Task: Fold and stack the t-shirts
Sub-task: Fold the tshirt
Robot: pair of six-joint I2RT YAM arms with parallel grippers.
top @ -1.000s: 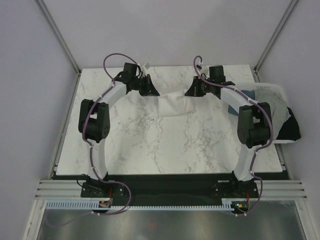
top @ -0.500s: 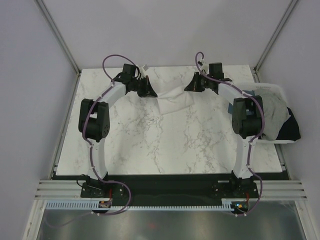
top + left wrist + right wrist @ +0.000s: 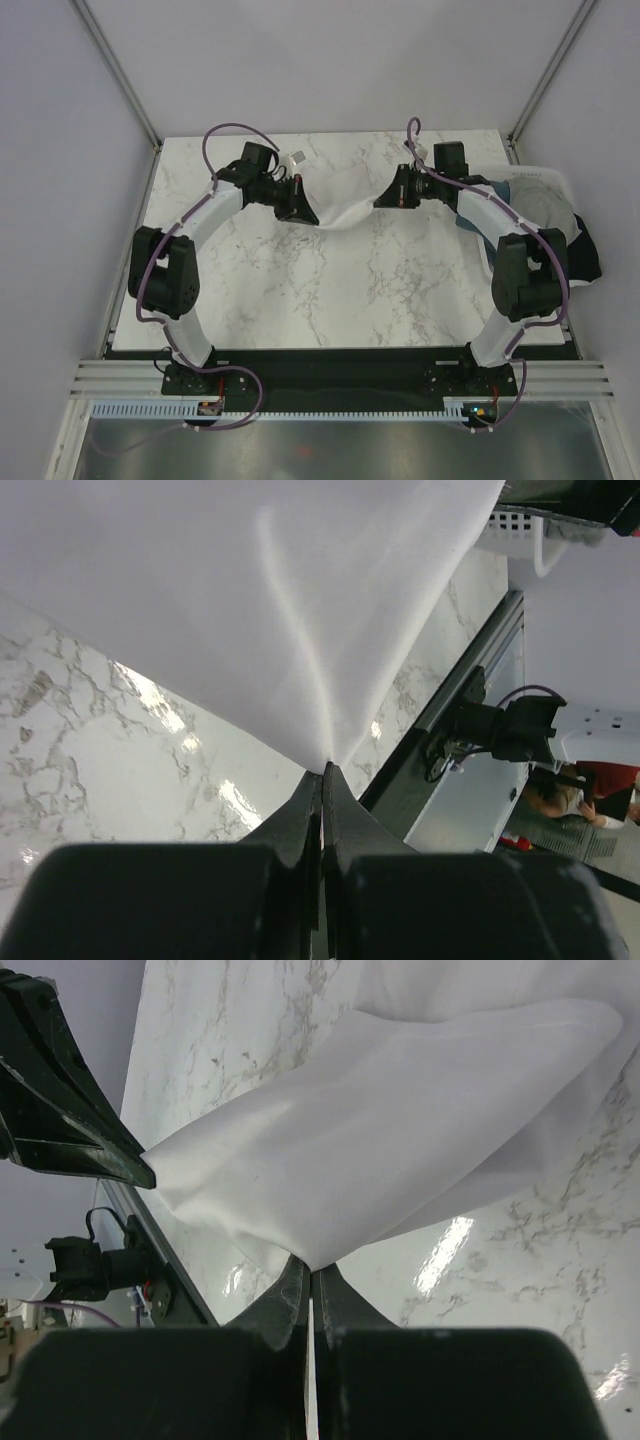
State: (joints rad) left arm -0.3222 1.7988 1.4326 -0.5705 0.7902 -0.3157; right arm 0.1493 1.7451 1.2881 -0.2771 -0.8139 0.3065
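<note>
A white t-shirt (image 3: 345,203) hangs stretched between my two grippers over the far middle of the marble table (image 3: 330,290). At the cloth's left end, my left gripper (image 3: 303,207) is shut on a pinch of it; in the left wrist view the fabric (image 3: 280,610) fans out from the closed tips (image 3: 325,772). My right gripper (image 3: 386,197) is shut on its right end, where the cloth (image 3: 390,1150) rises from the closed tips (image 3: 311,1265). The left gripper's fingers (image 3: 70,1120) show in the right wrist view.
A white plastic bin (image 3: 548,172) stands at the table's right edge behind my right arm. It holds a light grey shirt (image 3: 540,205), a teal one (image 3: 497,184) and a black one (image 3: 587,258) spilling over its side. Grey walls enclose the table.
Both grippers have come toward the near side with the white t-shirt. The cloth they already held now hangs bunched between them. Both elbows have swung outward.
</note>
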